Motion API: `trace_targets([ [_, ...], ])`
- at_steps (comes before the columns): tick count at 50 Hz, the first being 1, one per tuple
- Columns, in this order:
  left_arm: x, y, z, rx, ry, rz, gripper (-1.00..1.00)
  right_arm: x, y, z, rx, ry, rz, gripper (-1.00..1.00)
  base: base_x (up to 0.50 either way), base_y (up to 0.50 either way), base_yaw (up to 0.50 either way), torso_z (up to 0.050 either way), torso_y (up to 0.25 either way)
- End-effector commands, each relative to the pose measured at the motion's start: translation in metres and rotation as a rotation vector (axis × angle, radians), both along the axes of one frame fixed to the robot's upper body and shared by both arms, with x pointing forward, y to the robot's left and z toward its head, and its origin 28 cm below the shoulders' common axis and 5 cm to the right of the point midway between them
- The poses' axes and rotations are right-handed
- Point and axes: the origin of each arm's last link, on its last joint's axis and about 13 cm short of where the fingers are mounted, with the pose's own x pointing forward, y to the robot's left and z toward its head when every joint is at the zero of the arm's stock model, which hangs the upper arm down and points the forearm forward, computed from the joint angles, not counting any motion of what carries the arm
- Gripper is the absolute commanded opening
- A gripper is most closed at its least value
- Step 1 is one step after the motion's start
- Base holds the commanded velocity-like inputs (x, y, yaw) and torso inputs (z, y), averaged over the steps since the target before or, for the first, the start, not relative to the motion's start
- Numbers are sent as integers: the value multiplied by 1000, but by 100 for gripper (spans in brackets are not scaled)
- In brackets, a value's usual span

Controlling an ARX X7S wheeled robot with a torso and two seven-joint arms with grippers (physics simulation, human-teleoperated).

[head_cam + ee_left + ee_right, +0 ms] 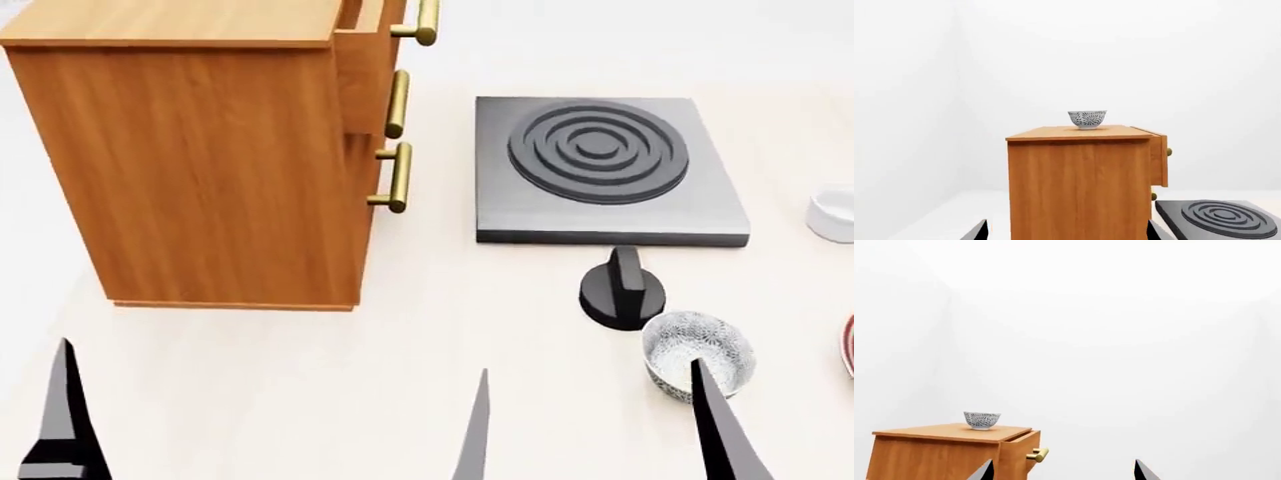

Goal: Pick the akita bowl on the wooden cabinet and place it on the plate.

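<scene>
Clearly, the akita bowl (1087, 119) is sitting upright on the flat top of the wooden cabinet (1077, 190), well back from its front edge, and nothing is touching it. Its dark floral pattern is showing on the outer wall in both wrist views. The cabinet's top drawer (1158, 157) is standing slightly pulled out, and brass bar handles (396, 178) are showing down its front.

In the head view the cabinet is filling the upper left of the frame, with its top cropped so the bowl is falling outside that picture. The grey stove (607, 170) is lying at upper centre-right, a black knob (622, 290) is standing just below it, and a second, paler patterned bowl (697, 352) is resting on the table at lower right. A white cup (834, 215) is peeking in at the right edge, and below it a red-rimmed sliver of the plate (849, 345) is showing.

The left gripper (1066, 234) is hanging low in front of the cabinet, jaws spread wide and holding nothing. The right gripper (1062, 472) is likewise gaping wide and empty, well apart from the bowl.
</scene>
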Motion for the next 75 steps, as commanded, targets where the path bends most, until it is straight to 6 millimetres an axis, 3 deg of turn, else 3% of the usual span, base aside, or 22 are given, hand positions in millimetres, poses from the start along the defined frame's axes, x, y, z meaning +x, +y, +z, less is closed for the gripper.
trace_targets([
  [1, 0, 0, -1, 3, 1, -1, 100, 0, 0, 0, 4, -1, 18, 100, 500, 0, 0, 0, 0],
  [31, 1, -1, -1, 7, 4, -3, 100, 0, 0, -1, 0, 1, 18, 100, 500, 0, 0, 0, 0],
  [53, 1, -2, 0, 0, 5, -3, 100, 0, 1, -1, -4, -6, 17, 100, 10, 0, 0, 0, 1],
  [57, 0, -1, 6, 26, 48, 12, 100, 0, 1, -1, -4, -6, 16, 100, 0, 0, 0, 0, 0],
  [64, -6, -2, 38, -2, 7, 38, 100, 1, 1, -3, -2, 0, 17, 100, 0, 0, 0, 0, 0],
  [75, -22, -3, 68, -96, 11, -97, 100, 0, 1, -2, 3, -4, 22, 100, 0, 0, 0, 0, 0],
])
